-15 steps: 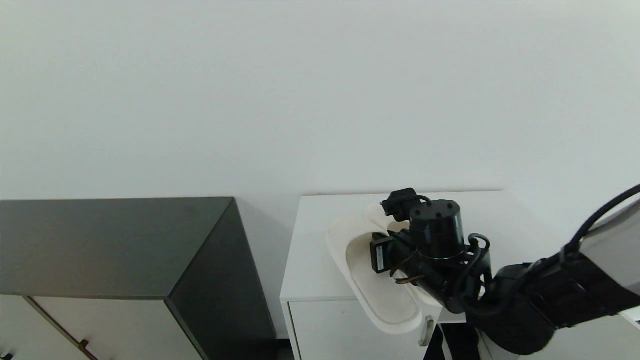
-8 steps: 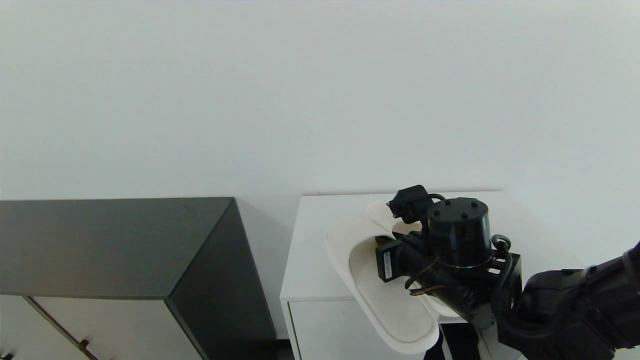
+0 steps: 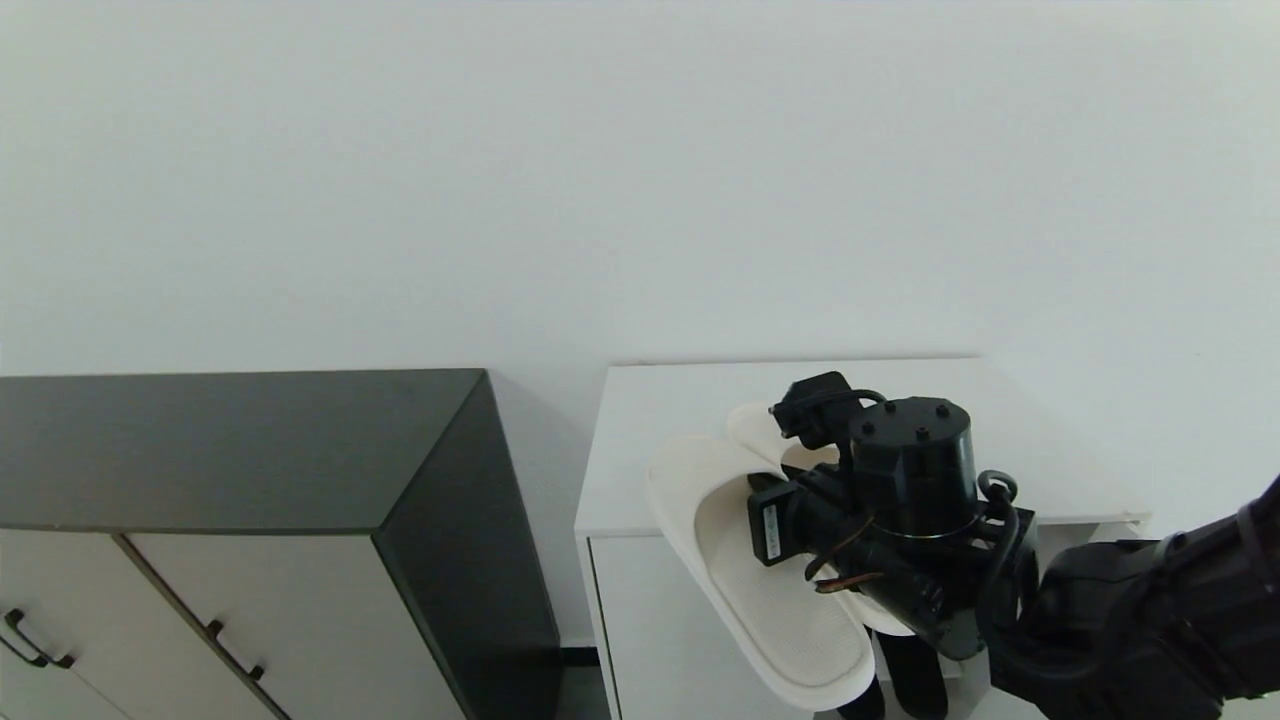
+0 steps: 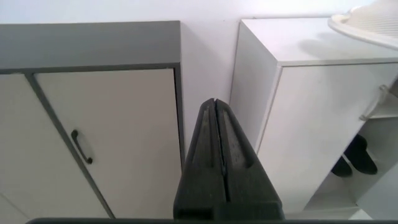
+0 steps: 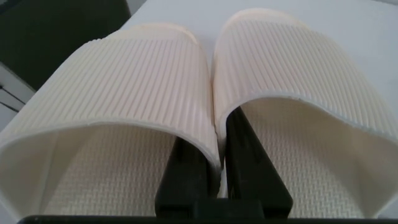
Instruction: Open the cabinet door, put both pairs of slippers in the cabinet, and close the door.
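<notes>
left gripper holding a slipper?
No: the left gripper is shut flat with nothing in it.

Looks down from the head onto white cabinet point(image 3: 660, 400) and dark-topped cabinet point(image 3: 230, 450). Faces both fronts from the left wrist, lower. Sits close on cream slippers point(image 5: 149, 81) from the right wrist, shared with head.
</notes>
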`<state>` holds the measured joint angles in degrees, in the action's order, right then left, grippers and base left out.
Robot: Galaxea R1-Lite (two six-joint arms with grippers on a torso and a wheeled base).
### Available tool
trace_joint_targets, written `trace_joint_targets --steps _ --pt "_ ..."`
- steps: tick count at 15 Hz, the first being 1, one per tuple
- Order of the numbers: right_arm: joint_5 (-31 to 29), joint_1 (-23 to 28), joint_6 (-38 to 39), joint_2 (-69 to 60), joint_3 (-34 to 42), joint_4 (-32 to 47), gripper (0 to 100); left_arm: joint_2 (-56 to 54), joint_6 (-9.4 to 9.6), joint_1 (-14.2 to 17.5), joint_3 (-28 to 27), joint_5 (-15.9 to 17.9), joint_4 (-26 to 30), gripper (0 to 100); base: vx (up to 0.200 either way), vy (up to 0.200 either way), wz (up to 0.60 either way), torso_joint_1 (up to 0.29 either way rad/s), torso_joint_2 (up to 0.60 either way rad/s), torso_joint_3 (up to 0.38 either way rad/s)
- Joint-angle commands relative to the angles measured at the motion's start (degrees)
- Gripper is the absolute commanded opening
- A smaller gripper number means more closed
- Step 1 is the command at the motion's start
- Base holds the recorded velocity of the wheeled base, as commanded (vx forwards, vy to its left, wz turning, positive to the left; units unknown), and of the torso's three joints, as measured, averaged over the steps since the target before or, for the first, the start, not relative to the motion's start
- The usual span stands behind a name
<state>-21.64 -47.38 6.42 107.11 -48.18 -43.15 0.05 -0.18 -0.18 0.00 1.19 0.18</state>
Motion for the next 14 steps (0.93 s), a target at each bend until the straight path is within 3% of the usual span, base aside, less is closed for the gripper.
trace_joint_targets --steps 1,7,14 --pt "0.0 0.0 0.0 1.4 0.0 -0.3 0 0.0 0.01 0.0 0.0 0.0 0.0 0 -0.200 0.000 0.00 -0.002 0.00 0.002" --pt "-0.2 0.0 0.0 1.4 -0.2 -0.4 0 0.0 0.01 0.0 0.0 0.0 0.0 0 -0.200 0.000 0.00 0.005 0.00 0.005" --pt "-0.3 0.0 0.1 1.8 -0.3 -0.9 0 0.0 0.01 0.0 0.0 0.0 0.0 0 0.000 0.000 0.00 0.000 0.00 0.000"
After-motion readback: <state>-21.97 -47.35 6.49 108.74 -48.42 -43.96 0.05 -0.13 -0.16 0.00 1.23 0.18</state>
